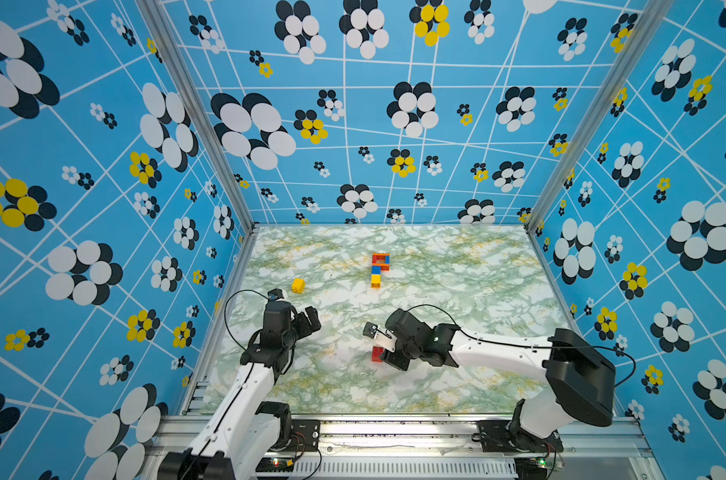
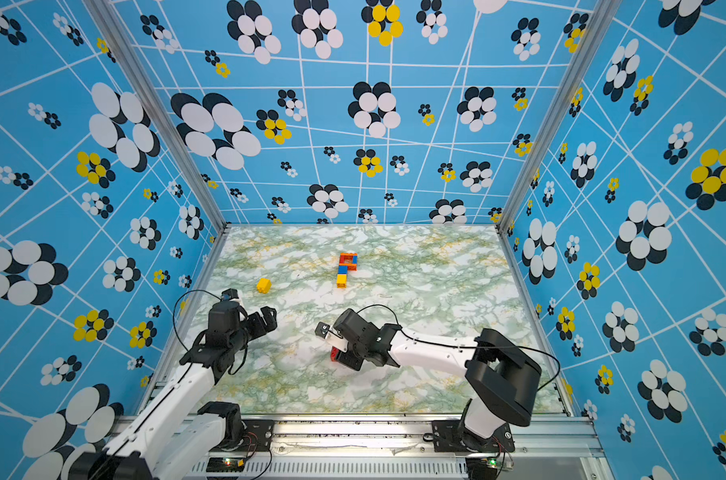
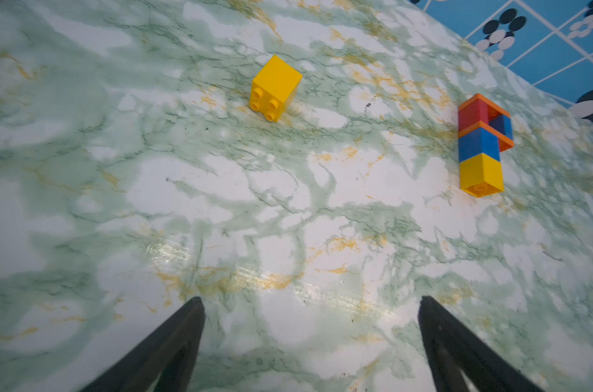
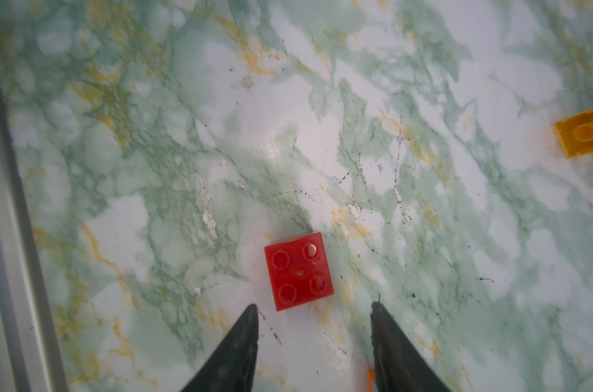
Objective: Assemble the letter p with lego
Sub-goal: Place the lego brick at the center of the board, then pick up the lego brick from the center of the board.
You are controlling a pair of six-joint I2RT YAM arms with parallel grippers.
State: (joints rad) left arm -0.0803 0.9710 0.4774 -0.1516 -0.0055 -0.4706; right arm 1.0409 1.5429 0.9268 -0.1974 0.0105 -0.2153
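A green-and-white marbled table (image 1: 477, 270) is seen from above, with blue flowered walls around it and two robot arms reaching in from the near edge.

At the left, the left gripper (image 1: 309, 321) hangs above the table with its two dark fingers (image 3: 173, 342) spread as wide as they go. It has hold of nothing, and only bare table shows between them.

Just beyond it, toward the back, a single yellow brick (image 1: 298, 285) lies tipped on its side, its four studs facing the left arm's wrist camera (image 3: 274, 88).

Near the middle of the table, well apart from both arms, lies the built letter (image 1: 379, 270). It rests flat, with a yellow brick at the near end, a blue one next, then a red and orange loop with a blue piece on its right side (image 3: 482, 142).

Closer to the front, a loose red brick (image 1: 377, 353) sits studs-up on the table.

The right gripper (image 4: 313, 305) points down right beside it. Its fingers stand partly apart and grip nothing. The red brick (image 4: 298, 269) lies just past the fingertips, not between them.
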